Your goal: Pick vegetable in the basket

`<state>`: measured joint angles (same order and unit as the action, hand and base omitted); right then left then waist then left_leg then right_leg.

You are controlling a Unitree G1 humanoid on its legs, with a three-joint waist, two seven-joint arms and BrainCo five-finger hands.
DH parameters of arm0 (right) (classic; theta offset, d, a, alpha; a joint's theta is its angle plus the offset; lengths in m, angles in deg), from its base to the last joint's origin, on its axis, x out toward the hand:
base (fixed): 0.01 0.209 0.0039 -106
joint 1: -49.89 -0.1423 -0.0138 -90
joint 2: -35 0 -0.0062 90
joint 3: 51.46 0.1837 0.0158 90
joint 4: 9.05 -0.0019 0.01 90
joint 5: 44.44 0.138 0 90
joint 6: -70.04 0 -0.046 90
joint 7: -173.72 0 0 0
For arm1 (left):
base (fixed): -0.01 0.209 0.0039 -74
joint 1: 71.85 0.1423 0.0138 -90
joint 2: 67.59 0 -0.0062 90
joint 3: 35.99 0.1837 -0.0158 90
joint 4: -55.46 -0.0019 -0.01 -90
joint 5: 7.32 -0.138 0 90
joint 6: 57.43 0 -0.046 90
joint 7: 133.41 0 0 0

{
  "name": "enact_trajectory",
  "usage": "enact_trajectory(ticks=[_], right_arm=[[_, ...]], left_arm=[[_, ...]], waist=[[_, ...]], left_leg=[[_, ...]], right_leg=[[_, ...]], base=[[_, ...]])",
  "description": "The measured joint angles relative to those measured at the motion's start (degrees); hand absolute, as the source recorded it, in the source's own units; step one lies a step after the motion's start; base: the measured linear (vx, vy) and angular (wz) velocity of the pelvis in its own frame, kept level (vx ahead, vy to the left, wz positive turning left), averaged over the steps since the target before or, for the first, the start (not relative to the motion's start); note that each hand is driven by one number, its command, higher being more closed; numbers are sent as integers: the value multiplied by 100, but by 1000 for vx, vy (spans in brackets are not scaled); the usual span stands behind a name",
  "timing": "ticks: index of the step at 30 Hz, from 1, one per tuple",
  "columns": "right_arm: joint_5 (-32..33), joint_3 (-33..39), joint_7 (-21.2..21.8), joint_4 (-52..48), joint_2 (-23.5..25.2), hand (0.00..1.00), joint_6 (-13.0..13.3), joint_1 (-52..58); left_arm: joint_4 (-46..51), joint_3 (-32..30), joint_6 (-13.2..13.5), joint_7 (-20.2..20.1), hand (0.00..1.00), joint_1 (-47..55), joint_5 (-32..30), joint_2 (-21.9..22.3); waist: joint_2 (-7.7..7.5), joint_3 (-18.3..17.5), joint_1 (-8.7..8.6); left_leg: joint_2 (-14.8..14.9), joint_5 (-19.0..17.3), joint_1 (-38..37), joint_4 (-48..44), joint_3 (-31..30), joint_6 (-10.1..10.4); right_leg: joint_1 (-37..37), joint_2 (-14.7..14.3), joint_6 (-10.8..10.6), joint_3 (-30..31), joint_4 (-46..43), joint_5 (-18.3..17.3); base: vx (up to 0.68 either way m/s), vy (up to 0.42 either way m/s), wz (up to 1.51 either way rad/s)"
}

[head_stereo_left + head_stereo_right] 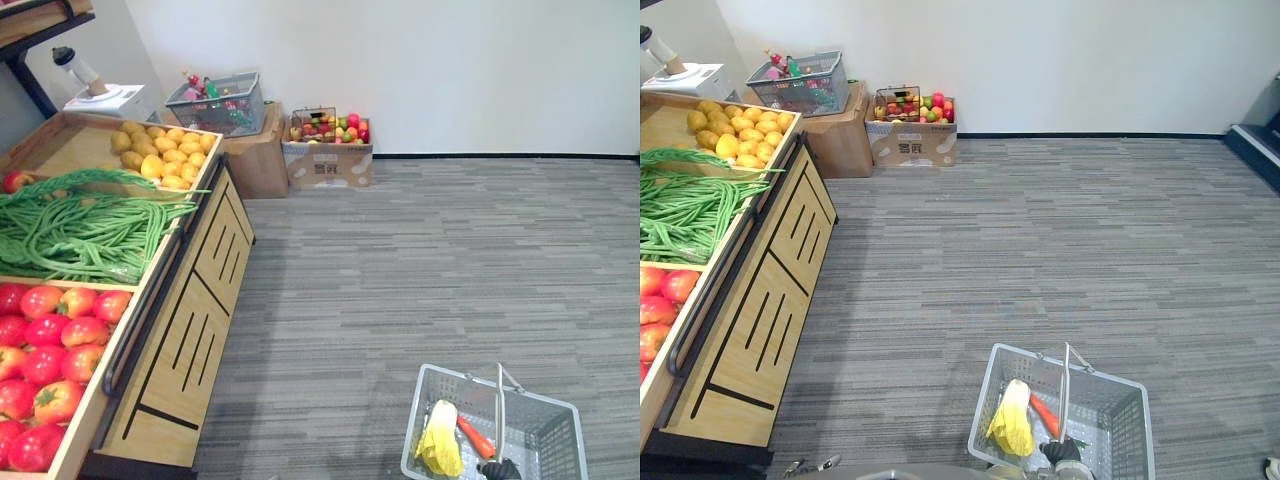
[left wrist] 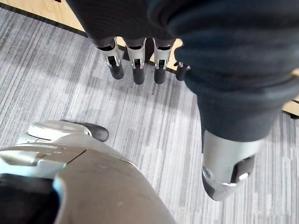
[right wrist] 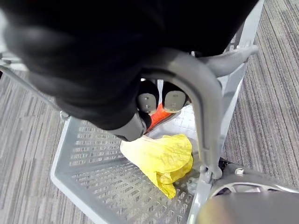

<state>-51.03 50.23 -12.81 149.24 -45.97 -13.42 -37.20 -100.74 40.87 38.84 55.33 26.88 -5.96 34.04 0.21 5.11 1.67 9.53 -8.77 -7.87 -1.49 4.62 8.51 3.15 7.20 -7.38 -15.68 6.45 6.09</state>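
Observation:
A grey mesh basket (image 1: pixel 414 436) hangs low over the carpet at the lower right. My right hand (image 3: pixel 154 100) is shut on its upright handle (image 3: pixel 206 117), and the dark hand also shows at the handle's base (image 1: pixel 500 468). Inside the basket lie a yellow leafy vegetable (image 3: pixel 161 160) and an orange carrot (image 1: pixel 474 437) beside it. My left hand (image 2: pixel 136 64) hangs over the carpet near the wooden stand's base, with straight fingers and nothing in it.
A wooden produce stand (image 1: pixel 190 330) runs along the left with tomatoes (image 1: pixel 50 360), long green beans (image 1: pixel 80 225) and yellow produce (image 1: pixel 165 155). Cardboard boxes (image 1: pixel 328 165) with fruit and a wire basket (image 1: pixel 218 105) stand against the far wall.

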Motion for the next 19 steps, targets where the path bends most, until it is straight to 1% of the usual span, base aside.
enact_trajectory(ticks=[2,5,8,13,19], right_arm=[[261,5,0,0,-4,100,0,72],[472,42,-10,4,-3,100,-7,111],[658,178,-18,17,17,100,-40,169],[730,372,-46,17,28,100,-36,217],[783,390,-55,18,43,100,-36,266]], left_arm=[[-29,100,-24,1,0,-18,-2,-29],[-148,161,-27,6,0,-76,-43,-56],[-215,162,-32,30,0,-65,-43,-60],[-216,274,-26,42,0,-65,-4,-82],[-227,379,-20,41,0,-65,18,-97]], waist=[[1,-7,-4],[14,-14,-28],[29,-13,-137],[29,-10,-140],[34,-11,-143]], left_leg=[[-3,0,-31,32,-6,-1],[-8,5,-41,25,-41,-6],[-26,9,-165,23,-169,-5],[-105,10,-226,35,-185,-9],[-48,14,-257,38,-66,-15]], right_leg=[[18,4,-2,-10,0,0],[37,12,-3,-43,-8,4],[241,43,-10,-199,-32,8],[322,128,-20,-251,-31,11],[292,69,-20,-151,-27,11]], base=[[0,0,0],[19,8,5],[46,19,21],[-21,36,6],[-37,4,-8]])
